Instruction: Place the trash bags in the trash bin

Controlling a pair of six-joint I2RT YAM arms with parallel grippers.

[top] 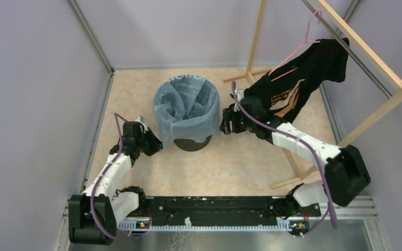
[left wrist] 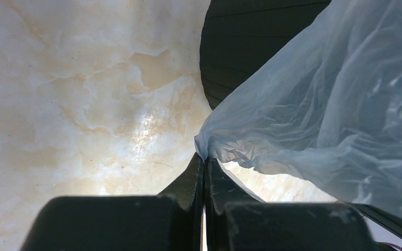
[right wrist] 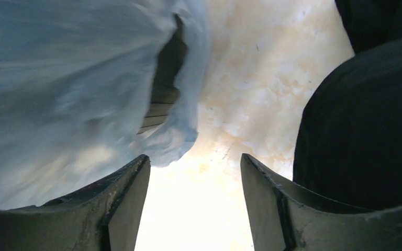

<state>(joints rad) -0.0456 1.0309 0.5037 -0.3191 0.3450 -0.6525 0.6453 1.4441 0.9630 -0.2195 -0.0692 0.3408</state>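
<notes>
A round black trash bin stands mid-floor, lined with a pale blue trash bag draped over its rim and down its sides. My left gripper is shut on the bag's lower left hem, low beside the bin; in the left wrist view the closed gripper pinches the bag's corner next to the bin's black wall. My right gripper is open and empty at the bin's right side; the right wrist view shows its spread gripper just right of the bag's hem.
A black T-shirt on a pink hanger hangs from a wooden rack at the back right, close behind my right arm. Grey walls enclose the marbled floor. The dark shirt also shows in the right wrist view.
</notes>
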